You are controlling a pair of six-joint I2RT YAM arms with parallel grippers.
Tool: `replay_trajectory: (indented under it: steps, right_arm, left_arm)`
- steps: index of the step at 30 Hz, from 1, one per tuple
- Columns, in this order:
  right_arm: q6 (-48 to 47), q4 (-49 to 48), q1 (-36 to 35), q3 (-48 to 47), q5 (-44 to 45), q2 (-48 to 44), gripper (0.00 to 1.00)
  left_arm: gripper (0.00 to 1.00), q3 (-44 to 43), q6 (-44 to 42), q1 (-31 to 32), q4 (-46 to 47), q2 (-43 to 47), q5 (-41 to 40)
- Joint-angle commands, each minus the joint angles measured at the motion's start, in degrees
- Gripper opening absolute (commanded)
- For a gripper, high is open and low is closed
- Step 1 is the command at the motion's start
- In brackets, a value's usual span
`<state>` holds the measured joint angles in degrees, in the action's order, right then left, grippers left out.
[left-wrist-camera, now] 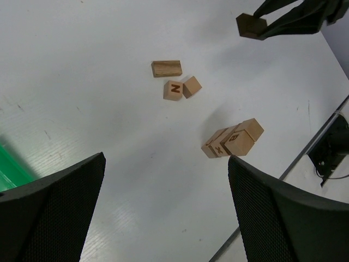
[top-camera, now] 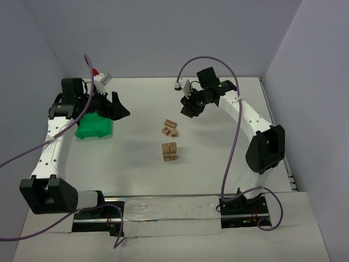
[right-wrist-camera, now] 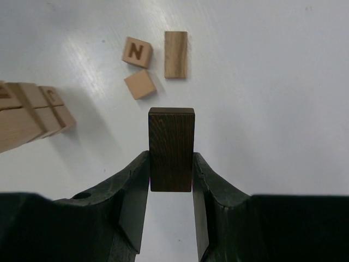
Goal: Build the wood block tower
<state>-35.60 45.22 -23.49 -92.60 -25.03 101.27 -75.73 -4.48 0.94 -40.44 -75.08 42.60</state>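
The right claw (right-wrist-camera: 171, 164) grips a dark block (right-wrist-camera: 171, 134) at 1 o'clock from the tower (top-camera: 169, 152); the left claw (left-wrist-camera: 166, 161) gapes empty. Likely the placing step: carry toward 7 o'clock, then lower squarely on top.

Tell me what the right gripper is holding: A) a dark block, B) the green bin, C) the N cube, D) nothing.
A: in the right wrist view the right gripper is clamped on the dark block, which stands up between its fingers, while the N cube lies loose beyond it.
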Motion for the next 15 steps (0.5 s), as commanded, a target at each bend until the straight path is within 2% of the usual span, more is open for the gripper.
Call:
replay_trajectory:
  steps: [1, 3, 6, 15]
  right_arm:
    - [-8.96, 13.17, -3.19, -6.99, -5.21, -2.85, 0.0]
    - [-11.35, 17.96, -5.36, -9.91, -5.46, -2.58, 0.0]
    - [-13.57, 20.2, -8.62, -10.84, -5.13, -2.95, 0.0]
    - [-13.3, 19.51, -16.71, -8.87, -2.24, -2.96, 0.0]
  left_arm:
    - [0.99, -3.88, -1.84, -0.85, -1.33, -1.81, 5.44]
    - [0.99, -4.42, -1.59, -0.85, -1.49, -2.52, 7.28]
    - [0.99, -4.08, -1.02, -2.47, -1.43, -2.53, 9.21]
    - [0.99, -3.51, -0.66, -2.79, -1.84, -2.27, 10.62]
